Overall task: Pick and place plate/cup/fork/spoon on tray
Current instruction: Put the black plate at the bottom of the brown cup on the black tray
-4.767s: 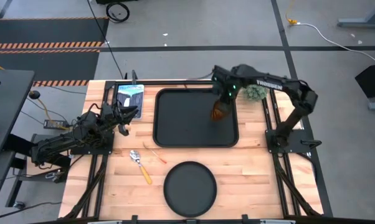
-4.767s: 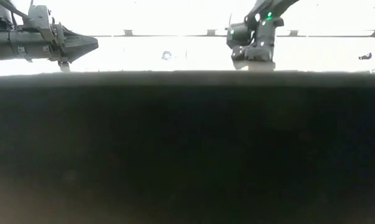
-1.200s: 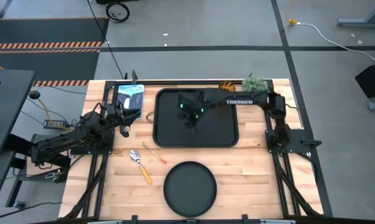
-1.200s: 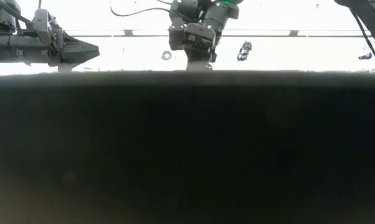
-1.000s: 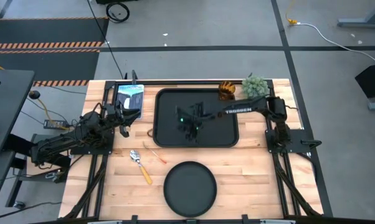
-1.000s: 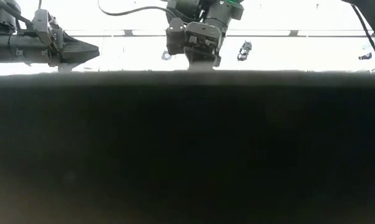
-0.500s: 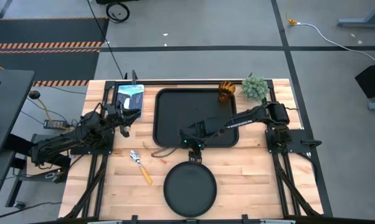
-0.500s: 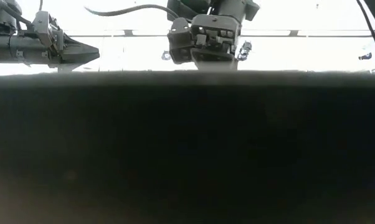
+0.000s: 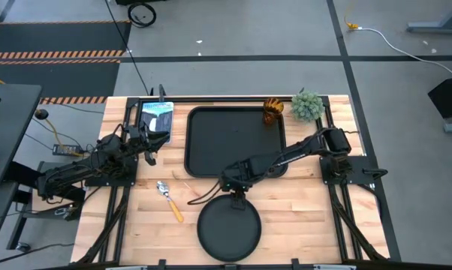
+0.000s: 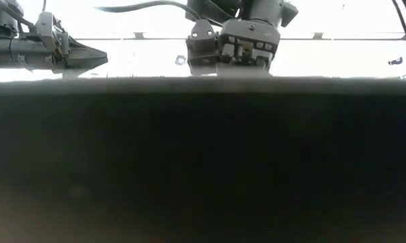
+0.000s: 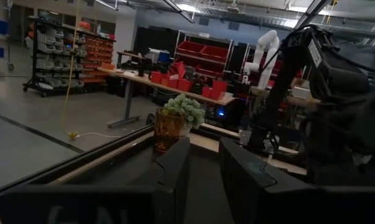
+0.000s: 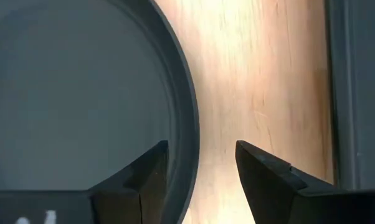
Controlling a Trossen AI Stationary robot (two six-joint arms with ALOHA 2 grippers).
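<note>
The round black plate (image 9: pixel 228 227) lies on the wooden table near its front edge. My right gripper (image 9: pixel 236 196) hangs open over the plate's far rim (image 12: pixel 189 124), one finger above the plate's inside and one above the bare wood, the rim in the gap between them. The black tray (image 9: pixel 203 161) lies behind it. The amber cup (image 9: pixel 273 109) stands at the tray's far right corner. Left of the plate lie the spoon (image 9: pixel 168 199) and the thin fork (image 9: pixel 190 186). My left gripper (image 9: pixel 157 139) waits left of the tray, open by a narrow gap.
A green fuzzy plant ball (image 9: pixel 307 105) sits beyond the cup at the far right. A blue-and-white item (image 9: pixel 157 116) lies at the far left, just beyond my left gripper. Bare wood (image 9: pixel 301 217) shows right of the plate. A dark mass fills most of the low view.
My right gripper has travelled from above the tray's middle toward the table's near edge and come down to the plate's far rim. The cup has been set down at the tray's far right corner.
</note>
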